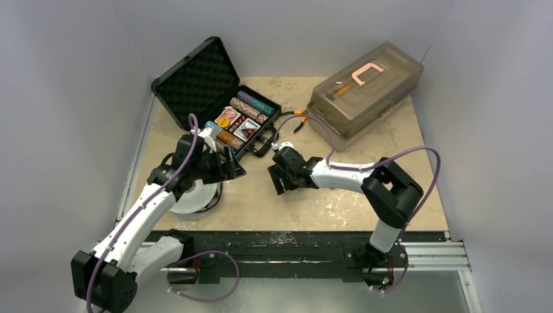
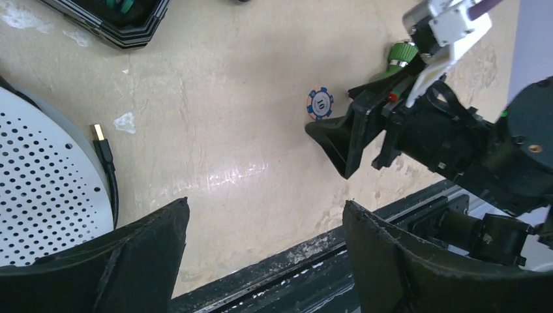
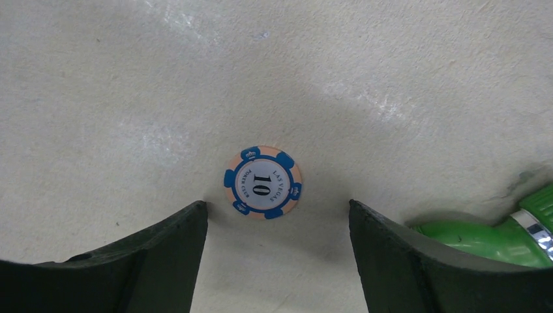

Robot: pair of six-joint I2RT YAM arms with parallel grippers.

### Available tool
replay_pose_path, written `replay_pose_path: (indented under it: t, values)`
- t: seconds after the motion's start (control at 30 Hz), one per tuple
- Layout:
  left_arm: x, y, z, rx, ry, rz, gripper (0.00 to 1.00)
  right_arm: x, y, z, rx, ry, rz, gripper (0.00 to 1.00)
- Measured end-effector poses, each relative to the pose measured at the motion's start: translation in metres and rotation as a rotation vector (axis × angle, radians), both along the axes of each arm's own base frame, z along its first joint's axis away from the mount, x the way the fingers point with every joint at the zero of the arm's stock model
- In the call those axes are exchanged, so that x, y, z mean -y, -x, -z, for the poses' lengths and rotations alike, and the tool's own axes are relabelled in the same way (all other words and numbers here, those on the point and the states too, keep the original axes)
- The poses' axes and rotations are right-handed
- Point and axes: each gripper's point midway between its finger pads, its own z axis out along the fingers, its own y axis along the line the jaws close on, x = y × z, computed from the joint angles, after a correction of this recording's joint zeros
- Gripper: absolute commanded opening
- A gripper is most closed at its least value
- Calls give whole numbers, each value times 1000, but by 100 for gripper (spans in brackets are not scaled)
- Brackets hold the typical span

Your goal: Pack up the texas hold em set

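— Blue-and-peach chip [image 3: 263, 182]: where is it?
— Flat on the counter [image 3: 130, 78], just ahead of your right jaws, centred in their gap, untouched.
— And the jaws?
— Both pairs stand wide, holding nothing. The case [image 1: 195, 81] lies open beyond your left jaws.

Soft, even light from above. In the overhead view the table [image 1: 306, 202] is sharp, shadows on it are faint, and the grey walls [image 1: 65, 98] grow dimmer toward the corners. The left wrist view has a pale streak of glare on the table. In the right wrist view the poker chip [image 3: 263, 182] is crisp, its number readable; the dark fingers [image 3: 130, 274] at the bottom edge look soft and shadowed.
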Motion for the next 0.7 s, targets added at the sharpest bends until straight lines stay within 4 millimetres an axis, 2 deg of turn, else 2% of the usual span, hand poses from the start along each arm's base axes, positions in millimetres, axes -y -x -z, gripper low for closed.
replay_pose_path:
  t: [0.27,0.5,0.7]
  values:
    - [4,3,-20,65,60,-1,84,-2,-3,3,13,14,24,58]
    - [5,5,-24,79,74,4,84,-10,-9,3,36,23,32,58]
    - [4,6,-26,86,76,4,84,-19,-10,3,51,22,25,51]
